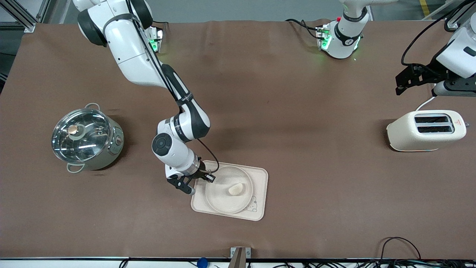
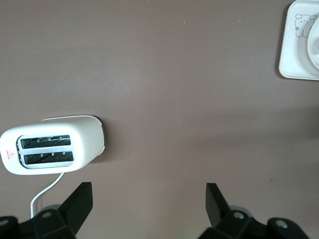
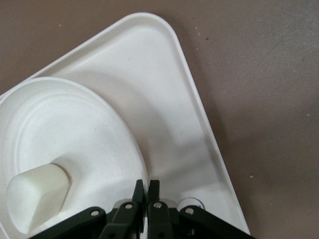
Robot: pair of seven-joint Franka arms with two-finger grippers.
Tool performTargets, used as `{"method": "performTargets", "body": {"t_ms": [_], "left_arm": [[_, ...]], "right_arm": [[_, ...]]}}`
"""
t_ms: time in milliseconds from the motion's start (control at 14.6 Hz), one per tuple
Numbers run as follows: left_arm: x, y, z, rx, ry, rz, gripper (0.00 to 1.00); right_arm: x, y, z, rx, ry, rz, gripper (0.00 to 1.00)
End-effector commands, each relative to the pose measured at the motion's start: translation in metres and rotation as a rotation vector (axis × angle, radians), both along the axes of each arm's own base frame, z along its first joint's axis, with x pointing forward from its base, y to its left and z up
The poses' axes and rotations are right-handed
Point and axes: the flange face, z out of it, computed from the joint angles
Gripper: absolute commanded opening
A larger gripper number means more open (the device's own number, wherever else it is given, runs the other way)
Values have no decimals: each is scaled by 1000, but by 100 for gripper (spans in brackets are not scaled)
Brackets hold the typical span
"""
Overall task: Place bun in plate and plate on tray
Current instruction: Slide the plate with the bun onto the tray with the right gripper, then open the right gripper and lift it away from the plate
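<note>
The bun lies in the plate, which sits on the tray. The right tool is clenched at the plate's rim. The left tool waits released above the toaster.

one bun, one plate, one tray, one toaster (two slots), one lidded pot.

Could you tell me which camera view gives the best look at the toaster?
The left wrist view: the toaster shows whole, both slots and its cord plain. The front view shows it whole too, but smaller. The right wrist view does not show it.
</note>
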Motion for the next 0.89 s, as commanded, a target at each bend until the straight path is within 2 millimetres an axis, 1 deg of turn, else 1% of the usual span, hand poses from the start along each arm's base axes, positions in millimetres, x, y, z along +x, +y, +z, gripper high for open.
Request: {"method": "performTargets", "body": {"t_ms": [0,68,137,205,411,548,685,822], "left_arm": [[-11,0,6,-15,3,-16,100],[-11,0,6,-14,4,-16,100],[-11,1,5,-14,6,-14,100],[-11,0,6,-14,4,-16,100],[-11,1,6,-14,4,-14,100],[-11,2,6,-15,4,-13,100],[-11,1,6,-15,3,-13,100],[-10,2,5,-15,4,-9,100]], "right_arm": [[-16,-10,1,-3,11,11,0],[-17,-12,-4,-8,-7,17,2],[-18,-14,-6,-9,-16,13,19],[-19,-13,-7,-8,-15,11,46],[-20,-9,-5,-8,-19,19,55],[-19,-7,6,-2,-33,28,56],[-16,-6,25,5,-53,36,56],[-13,-10,49,12,-61,44,57]]}}
